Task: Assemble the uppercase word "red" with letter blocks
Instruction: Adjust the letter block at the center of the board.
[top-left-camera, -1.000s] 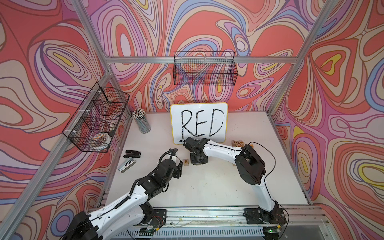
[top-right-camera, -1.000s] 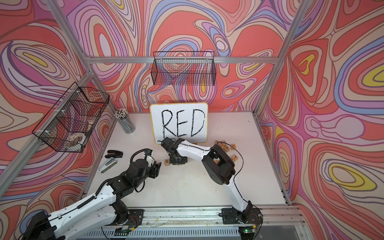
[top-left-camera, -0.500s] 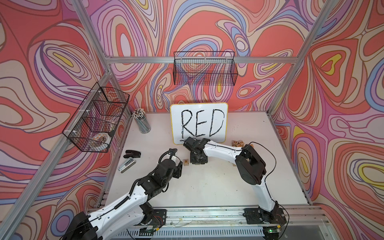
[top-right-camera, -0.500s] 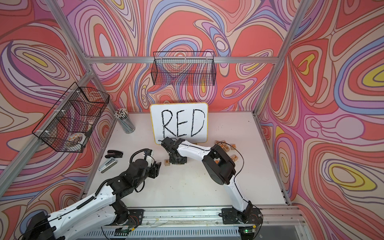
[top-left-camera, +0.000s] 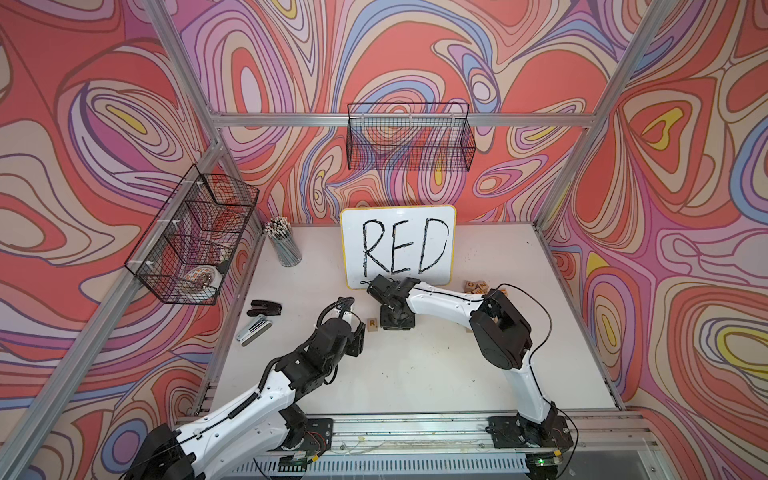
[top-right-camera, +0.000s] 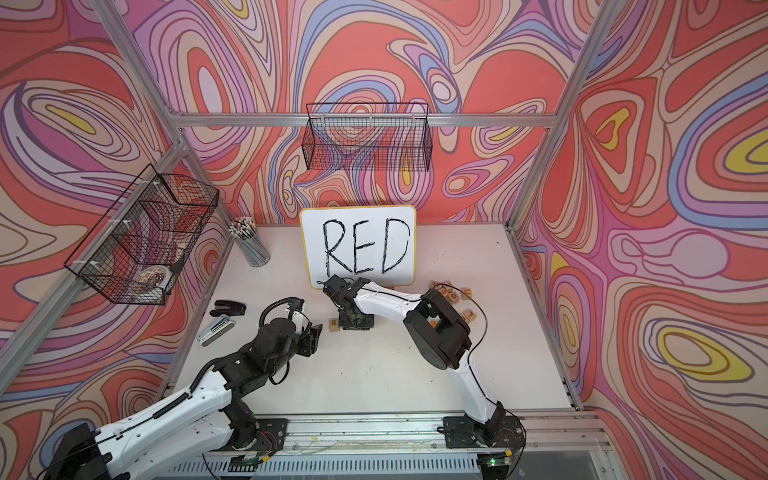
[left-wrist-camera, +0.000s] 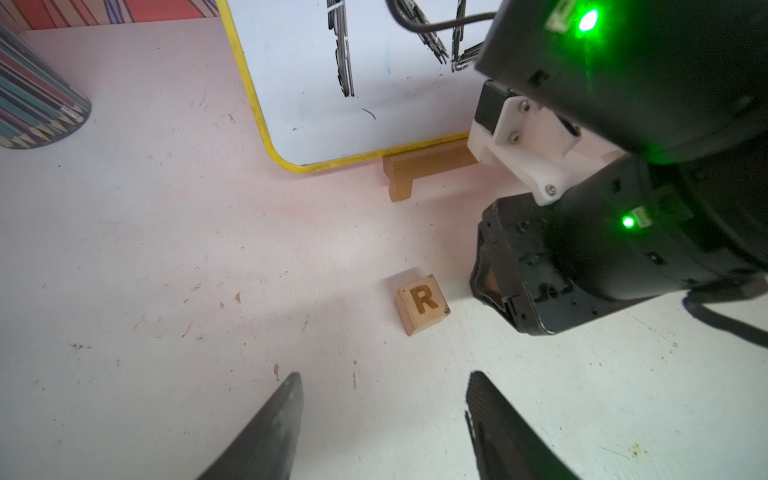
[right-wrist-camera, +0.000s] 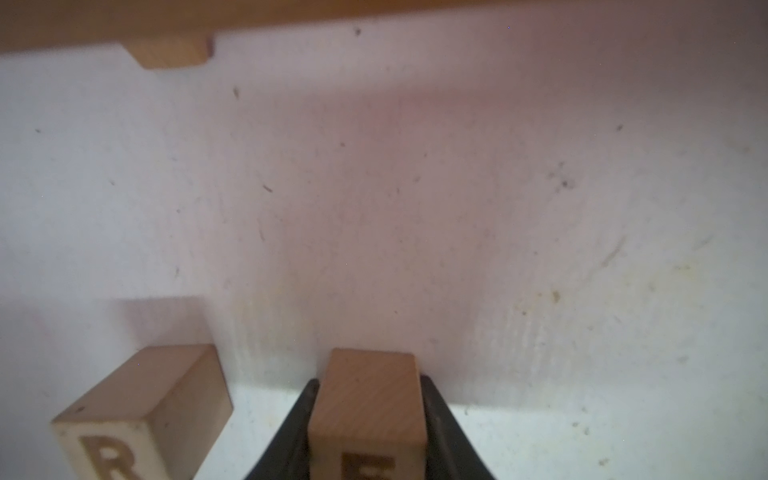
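The R block (top-left-camera: 372, 323) (left-wrist-camera: 422, 303) lies on the white table in front of the board, letter up. Just to its right, my right gripper (top-left-camera: 397, 322) (right-wrist-camera: 370, 382) points down at the table, shut on the E block (right-wrist-camera: 368, 395). The black fingers (right-wrist-camera: 299, 415) press both of that block's sides. A narrow gap separates the E block from the R block (right-wrist-camera: 141, 395). My left gripper (top-left-camera: 357, 336) (left-wrist-camera: 382, 378) hovers just left of the R block, open and empty. I cannot pick out a D block.
Several loose letter blocks (top-right-camera: 451, 295) lie at the right behind the right arm. The yellow-rimmed board (top-left-camera: 399, 249) reading RED stands on a wooden foot (left-wrist-camera: 428, 166). A pencil cup (top-left-camera: 284, 245) and two staplers (top-left-camera: 264, 308) sit at the left.
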